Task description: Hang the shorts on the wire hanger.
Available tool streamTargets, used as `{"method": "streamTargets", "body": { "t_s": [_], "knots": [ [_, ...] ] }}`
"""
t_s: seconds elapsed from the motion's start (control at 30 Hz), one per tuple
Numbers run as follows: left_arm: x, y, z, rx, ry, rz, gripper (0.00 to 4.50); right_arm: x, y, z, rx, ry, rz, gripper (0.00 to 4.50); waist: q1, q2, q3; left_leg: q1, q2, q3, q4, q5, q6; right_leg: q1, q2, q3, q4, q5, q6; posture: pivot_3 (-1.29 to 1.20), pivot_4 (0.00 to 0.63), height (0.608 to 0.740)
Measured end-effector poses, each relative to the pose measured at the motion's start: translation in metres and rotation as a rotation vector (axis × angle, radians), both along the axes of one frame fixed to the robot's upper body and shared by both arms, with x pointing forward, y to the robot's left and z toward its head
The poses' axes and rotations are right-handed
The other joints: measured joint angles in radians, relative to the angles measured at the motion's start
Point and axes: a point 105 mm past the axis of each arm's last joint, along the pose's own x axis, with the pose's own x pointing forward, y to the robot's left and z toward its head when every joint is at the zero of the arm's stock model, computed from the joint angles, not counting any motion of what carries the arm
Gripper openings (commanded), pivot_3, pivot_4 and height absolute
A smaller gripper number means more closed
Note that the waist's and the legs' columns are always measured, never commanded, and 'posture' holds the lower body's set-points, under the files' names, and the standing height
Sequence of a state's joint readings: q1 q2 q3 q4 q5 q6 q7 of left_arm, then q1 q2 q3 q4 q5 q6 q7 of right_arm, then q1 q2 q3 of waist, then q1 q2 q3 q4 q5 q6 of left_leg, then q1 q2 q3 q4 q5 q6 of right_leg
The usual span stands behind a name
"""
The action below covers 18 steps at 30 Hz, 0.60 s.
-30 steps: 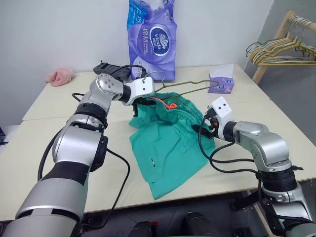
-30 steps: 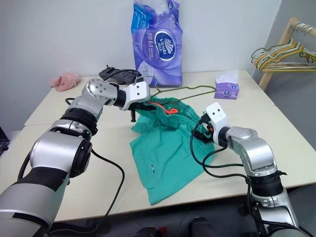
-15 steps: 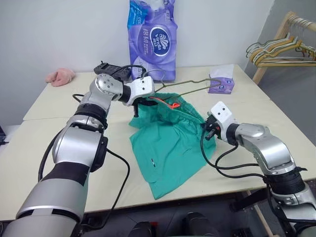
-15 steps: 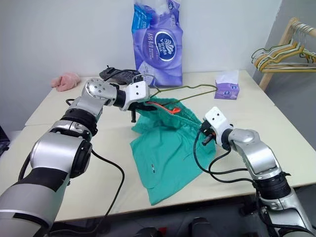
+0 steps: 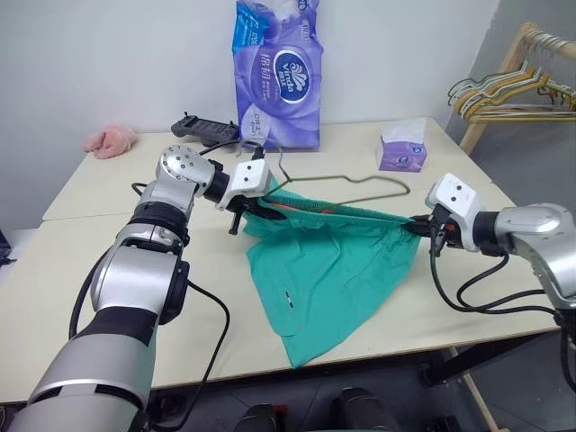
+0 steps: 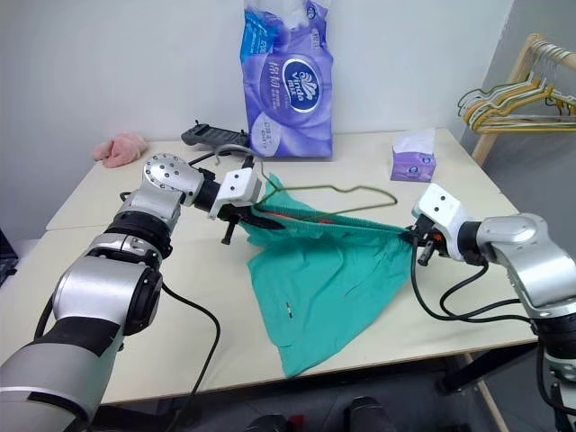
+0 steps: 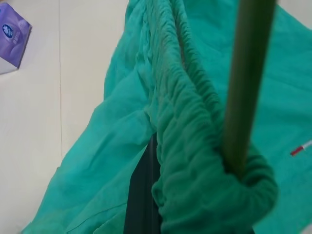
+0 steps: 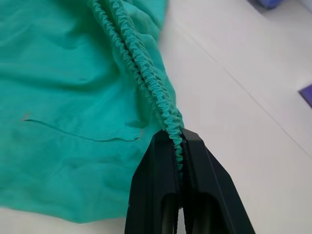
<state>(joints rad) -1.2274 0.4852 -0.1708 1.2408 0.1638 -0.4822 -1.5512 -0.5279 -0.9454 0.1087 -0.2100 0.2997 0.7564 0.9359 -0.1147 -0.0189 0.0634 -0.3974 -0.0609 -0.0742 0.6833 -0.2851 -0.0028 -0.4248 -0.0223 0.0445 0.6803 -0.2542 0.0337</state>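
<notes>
Right wrist view has the right gripper point(image 8: 178, 146) with its two black fingers pinched tight on the gathered elastic waistband of the shorts point(image 8: 68, 97), the band running straight out from between the fingertips. On the opposite side, the left gripper point(image 5: 255, 206) is clamped on the other end of the waistband together with the wire hanger point(image 5: 346, 187); the left wrist view has the olive wire passing into the bunched elastic right at the grip. Between the two hands the waistband is pulled into a taut line just above the table point(image 5: 81, 270), with the hanger's triangle lying along and slightly behind it and its hook rising near the left gripper. The teal legs hang forward from that line, the lower leg reaching about to the table's front edge. The step in hand looks like stretching the waist opening wide enough to fit over the hanger's far shoulder. To do it well, I would keep both pinches firm, hold the band taut without overstretching, and guide the right end around the wire's free corner rather than dragging the cloth flat. The risk is the elastic slipping from the right fingers under tension.
</notes>
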Motion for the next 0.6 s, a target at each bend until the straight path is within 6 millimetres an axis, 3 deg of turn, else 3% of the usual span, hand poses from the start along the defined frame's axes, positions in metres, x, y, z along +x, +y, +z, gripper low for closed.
{"method": "streamTargets", "body": {
  "t_s": [0.1,0.3,0.6],
  "knots": [
    [0.001,0.003,-0.003,0.059,-0.050,-0.011,0.00,-0.006,0.004,0.015,0.008,0.016,0.032,0.02,-0.001,0.000,0.000,0.000,0.000,0.000,0.000,0.000,0.000,0.000,0.000,0.000,0.000,0.000,0.000,-0.17,0.008,0.740],
    [0.005,0.010,-0.007,0.136,-0.124,-0.005,0.00,-0.015,0.016,0.026,0.048,0.083,0.070,0.02,0.002,0.000,0.000,0.000,0.000,0.000,0.000,0.000,0.000,0.000,0.000,0.000,0.000,0.000,0.000,-0.17,0.008,0.740],
    [0.008,0.009,-0.007,0.136,-0.155,0.008,0.00,-0.036,0.023,0.026,0.032,0.168,0.131,0.02,0.002,0.000,-0.001,-0.001,0.000,0.000,0.000,0.000,0.000,0.000,0.000,0.000,0.000,0.000,0.000,-0.17,0.008,0.740]
  ]
}}
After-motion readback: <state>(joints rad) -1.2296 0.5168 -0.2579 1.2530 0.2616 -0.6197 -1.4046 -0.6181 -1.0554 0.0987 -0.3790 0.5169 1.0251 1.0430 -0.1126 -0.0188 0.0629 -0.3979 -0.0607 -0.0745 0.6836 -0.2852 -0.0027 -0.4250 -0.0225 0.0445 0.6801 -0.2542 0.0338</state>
